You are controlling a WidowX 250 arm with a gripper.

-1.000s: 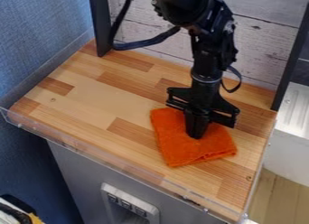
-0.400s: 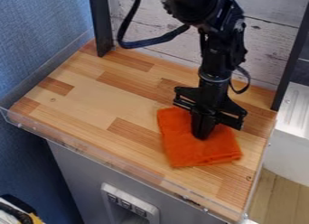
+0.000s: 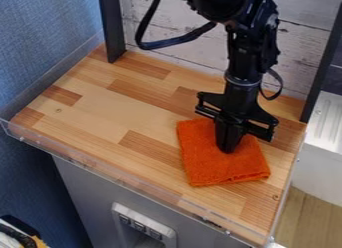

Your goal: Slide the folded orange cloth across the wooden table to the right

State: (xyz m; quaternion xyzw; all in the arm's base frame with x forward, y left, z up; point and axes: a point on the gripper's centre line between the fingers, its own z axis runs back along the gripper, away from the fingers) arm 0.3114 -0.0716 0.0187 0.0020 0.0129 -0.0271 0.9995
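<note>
Over the right half of the wooden surface, the black gripper (image 3: 228, 149) points straight down into the upper middle of an orange cloth (image 3: 220, 168). Its fingers are together and shut on the cloth at their tips; the pinched part is hidden behind them. The cloth lies mostly flat in a rough square, its lower right corner reaching toward the right edge of the surface. Part of its upper edge is covered by the gripper.
The wooden surface (image 3: 120, 109) has a clear plastic lip (image 3: 133, 184) along its front. Black posts stand at the back left (image 3: 112, 27) and right (image 3: 324, 62), with a whitewashed plank wall (image 3: 180, 14) behind. A blue wall (image 3: 40, 37) borders the left.
The gripper has moved a short way to the right, and the orange cloth has slid right with it, its lower edge straightening a little.
</note>
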